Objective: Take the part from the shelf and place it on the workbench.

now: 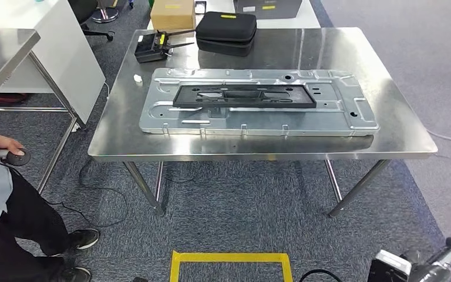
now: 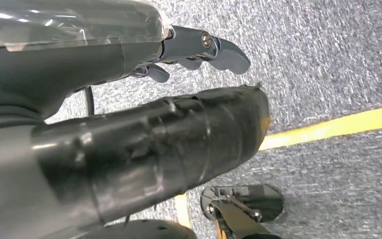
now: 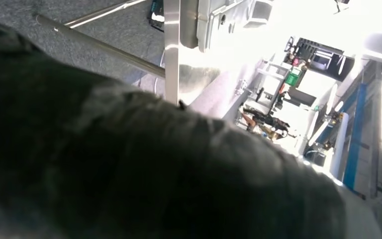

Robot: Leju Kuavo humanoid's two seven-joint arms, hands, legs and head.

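Observation:
A black rectangular frame part (image 1: 243,96) lies flat on a large silver sheet-metal panel (image 1: 258,120), which rests on the steel workbench (image 1: 387,135). My left hand (image 2: 199,50) hangs above the carpet, its fingers apart from the thick taped thumb (image 2: 179,144), with nothing in it. A grey piece of my right hand (image 1: 446,258) pokes in at the lower right corner of the head view, low and short of the bench. In the right wrist view that hand (image 3: 129,169) is a dark blur, and the workbench edge (image 3: 171,50) stands beyond it.
At the bench's far edge sit a black zip case (image 1: 226,32), a black box with antennas (image 1: 152,47) and a cardboard box (image 1: 173,13). A person (image 1: 0,200) stands at the left beside another steel table (image 1: 0,47). Yellow floor tape (image 1: 230,258) marks a square.

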